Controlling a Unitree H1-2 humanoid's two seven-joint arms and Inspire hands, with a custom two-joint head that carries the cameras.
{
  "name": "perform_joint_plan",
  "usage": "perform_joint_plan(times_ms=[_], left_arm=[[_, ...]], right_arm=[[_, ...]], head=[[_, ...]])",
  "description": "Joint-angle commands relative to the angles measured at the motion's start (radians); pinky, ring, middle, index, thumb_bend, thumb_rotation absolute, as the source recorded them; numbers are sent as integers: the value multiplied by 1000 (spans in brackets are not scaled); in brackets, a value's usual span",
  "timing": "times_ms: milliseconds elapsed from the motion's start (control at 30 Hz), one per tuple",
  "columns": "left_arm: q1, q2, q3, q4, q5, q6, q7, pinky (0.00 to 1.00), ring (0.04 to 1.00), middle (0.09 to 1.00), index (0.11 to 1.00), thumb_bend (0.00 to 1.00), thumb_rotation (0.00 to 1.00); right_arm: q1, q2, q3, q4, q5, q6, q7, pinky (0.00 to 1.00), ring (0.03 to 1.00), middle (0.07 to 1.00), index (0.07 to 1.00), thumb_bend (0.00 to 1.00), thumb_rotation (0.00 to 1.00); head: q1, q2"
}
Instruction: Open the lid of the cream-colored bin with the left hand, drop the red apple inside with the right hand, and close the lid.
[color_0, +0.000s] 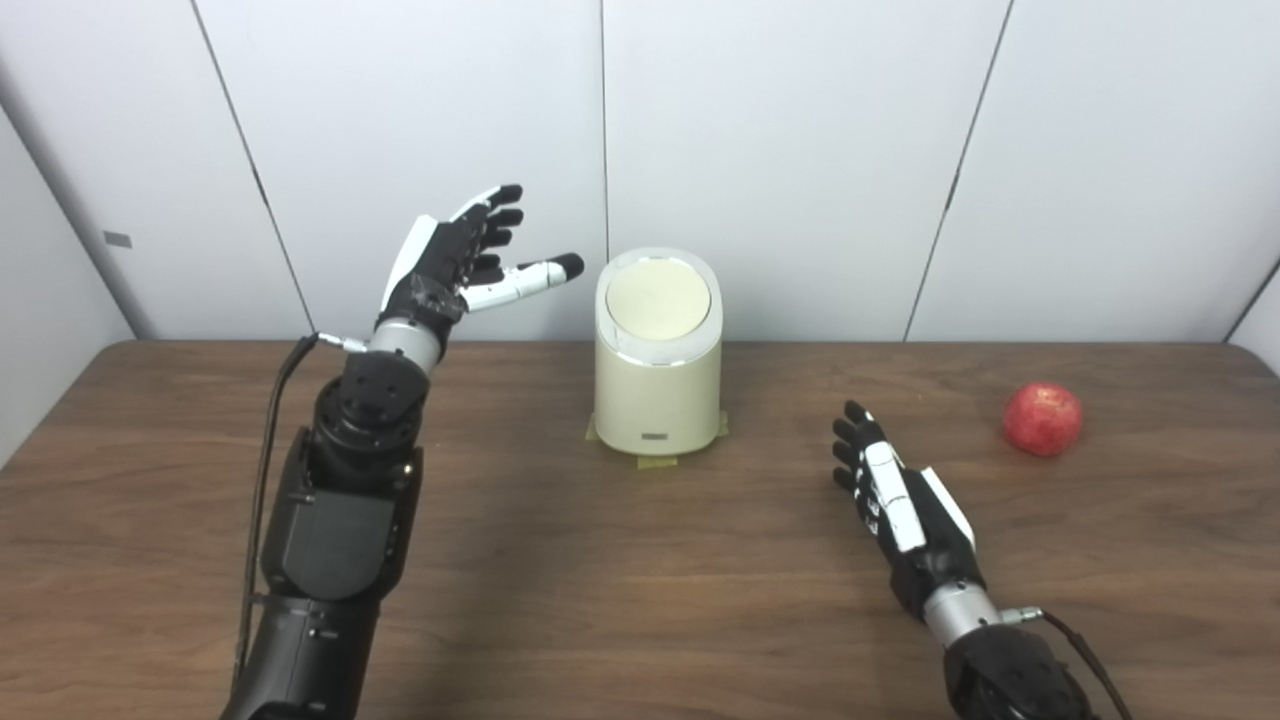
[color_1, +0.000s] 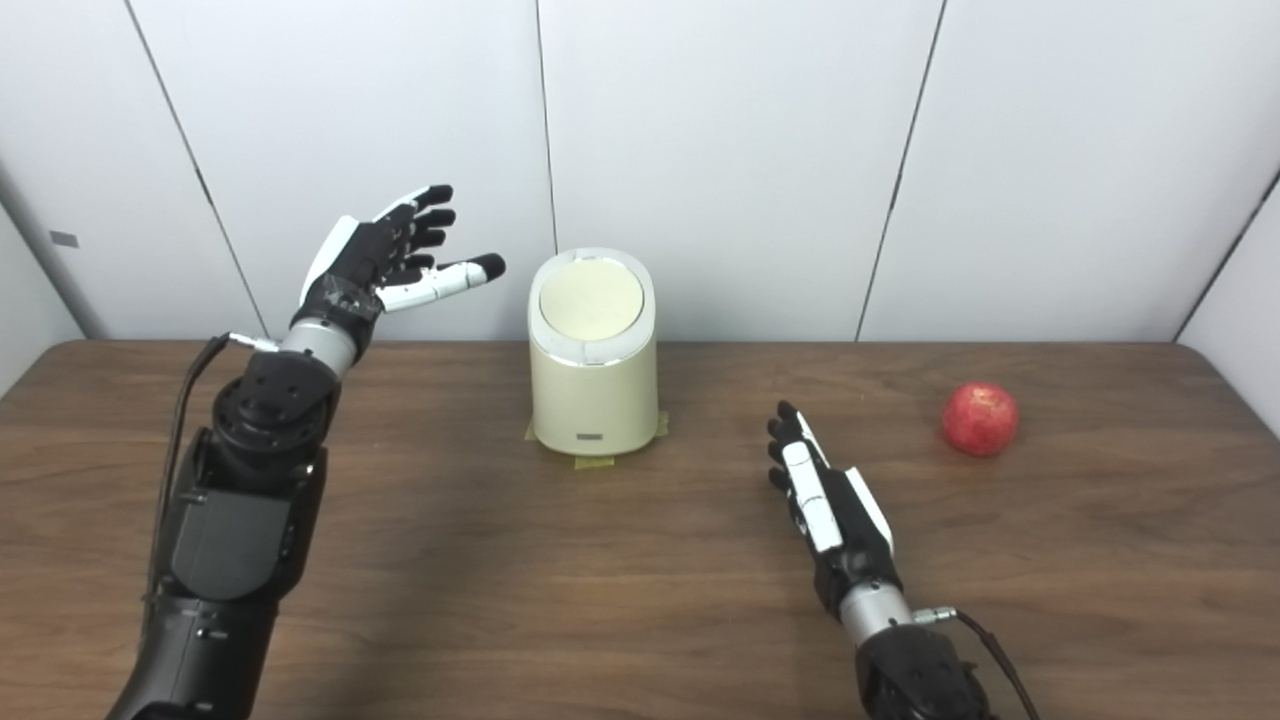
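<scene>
The cream-colored bin (color_0: 657, 380) stands at the back middle of the brown table, its round lid (color_0: 658, 300) down and tilted toward me. My left hand (color_0: 462, 262) is raised in the air to the left of the bin at lid height, open, fingers spread, thumb pointing at the bin without touching it. The red apple (color_0: 1042, 419) lies on the table at the right. Low over the table, between the bin and the apple, my right hand (color_0: 895, 492) is open and empty, well short of the apple.
Yellow tape (color_0: 657, 461) shows under the bin's base. White wall panels (color_0: 800, 150) rise right behind the table's far edge. A black cable (color_0: 265, 440) runs along my left forearm. The table's right edge (color_0: 1262, 362) lies beyond the apple.
</scene>
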Motion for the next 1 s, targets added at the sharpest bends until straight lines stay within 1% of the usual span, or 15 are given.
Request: perform_joint_plan(times_ms=[0,133,233,300,367,533,567,667,700,733,800,867,967], left_arm=[[-123,-5,-5,32,26,-5,-3,897,910,911,928,811,262],[-200,0,-30,134,53,-5,-22,900,916,924,941,820,267],[-247,4,-51,198,59,-5,-40,912,928,943,966,843,242],[-270,-2,-54,233,56,-5,-38,917,931,947,969,846,173],[-293,-5,-68,270,59,-5,-27,917,929,942,963,844,146],[-327,-18,-96,326,59,-5,-3,890,908,919,927,850,123],[-331,-21,-100,334,57,-5,2,886,907,920,931,853,118],[-330,-30,-116,336,65,-5,10,826,883,912,941,873,102],[-326,-32,-124,331,71,-5,9,828,883,913,952,882,90],[-323,-32,-137,327,81,-5,9,831,880,913,958,887,53],[-320,-31,-166,325,102,-7,14,833,879,913,960,889,33],[-320,-25,-207,327,136,-9,22,836,885,918,957,888,18],[-321,-6,-281,346,202,-55,52,816,882,904,933,916,33]], right_arm=[[-39,6,4,-1,-3,-29,-2,979,973,975,1000,490,1000],[-42,14,4,1,-2,-34,-5,986,981,974,1000,479,1000],[-44,17,6,3,-2,-44,-4,987,983,979,1000,497,1000],[-43,19,5,1,-2,-46,-5,984,981,979,1000,514,1000],[-44,23,3,2,7,-47,-2,983,981,981,1000,522,1000],[-48,29,2,9,7,-45,-4,966,972,980,1000,528,1000],[-49,30,2,10,8,-47,-3,965,973,980,1000,524,1000],[-54,38,-2,11,21,-46,-2,972,978,982,1000,508,1000],[-56,41,-5,11,26,-43,-2,970,980,982,1000,510,1000],[-57,44,-6,10,28,-42,-3,972,985,986,1000,502,1000],[-59,46,-7,8,26,-38,-6,973,989,990,1000,505,999],[-59,49,-12,5,30,-40,-8,977,993,995,1000,511,989],[-62,50,-18,5,34,-46,-9,979,993,995,1000,533,976]], head=[[-4,-1],[-11,-2],[-7,-2],[-3,-2],[1,-2],[7,-4],[8,-4],[6,-4],[6,-4],[11,-7],[21,-10],[30,-8],[35,-4]])
